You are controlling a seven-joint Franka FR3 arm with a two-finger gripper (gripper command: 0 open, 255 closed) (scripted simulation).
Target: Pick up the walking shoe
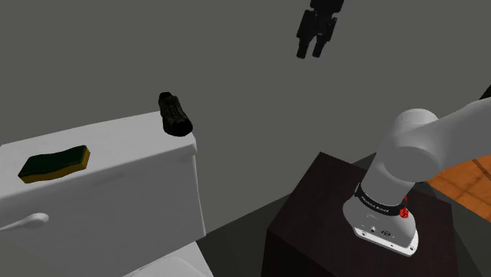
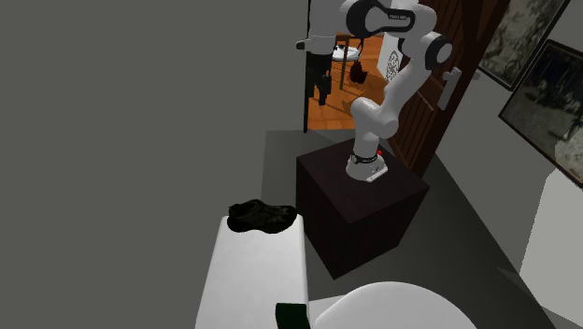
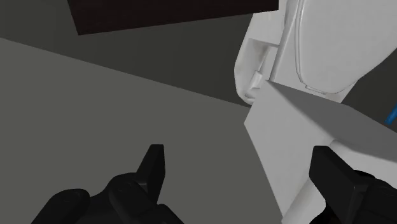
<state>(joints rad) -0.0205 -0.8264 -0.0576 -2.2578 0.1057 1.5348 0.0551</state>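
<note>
The gripper (image 3: 240, 156) is spread wide, far from the shoe (image 1: 175, 112), likely light and bendy, best pinched across its middle.

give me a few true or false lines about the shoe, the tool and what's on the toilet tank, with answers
1. The shoe sits near a corner of the white tank lid. True.
2. The tool is shut on the shoe. False: it hangs open, high up and apart from the shoe.
3. A green and yellow sponge lies on the same lid. True.
4. The shoe is bright white. False: it is dark, almost black.
</note>
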